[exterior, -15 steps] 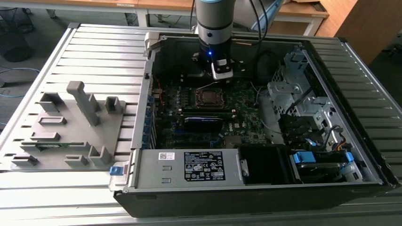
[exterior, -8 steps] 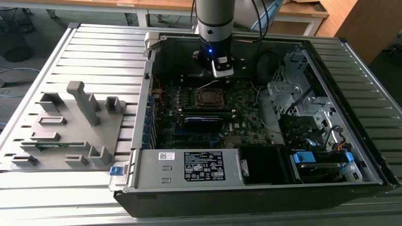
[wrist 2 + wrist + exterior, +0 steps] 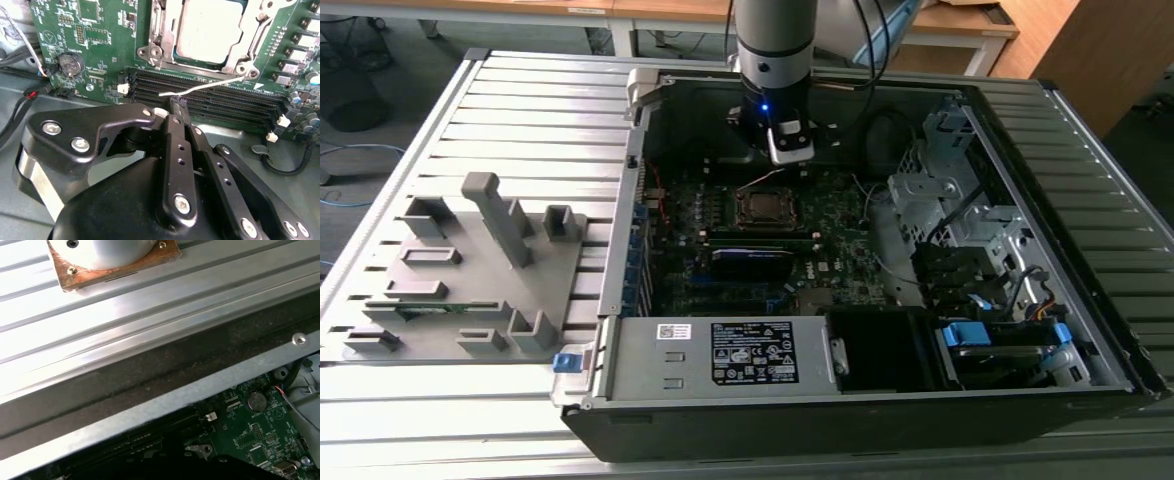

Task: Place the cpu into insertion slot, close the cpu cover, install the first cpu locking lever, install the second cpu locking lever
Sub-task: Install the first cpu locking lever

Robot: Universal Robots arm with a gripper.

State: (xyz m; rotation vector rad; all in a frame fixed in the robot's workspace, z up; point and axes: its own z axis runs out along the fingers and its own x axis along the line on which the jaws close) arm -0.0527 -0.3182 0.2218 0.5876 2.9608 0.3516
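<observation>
**Lever-seating step.** Toward the exterior view's left edge of the desk (image 3: 520,100) stands a grey fixture tray (image 3: 454,290), and beside it is the open computer case (image 3: 881,425). On the case's motherboard (image 3: 100,30), near the far wall, the cpu (image 3: 210,30) lies seated in the insertion slot (image 3: 150,54). The cpu cover (image 3: 252,37) is closed flat over it. A thin cpu locking lever (image 3: 210,86) slants from the slot's corner across the memory slots (image 3: 225,102). The gripper (image 3: 177,102) has its fingers (image 3: 172,150) drawn narrow at the lever's free end; they do not pinch it but at most press it. Judgement: the springy wire needs steady contact near its tip and a sweep along its own arc, clear of the memory slots.
</observation>
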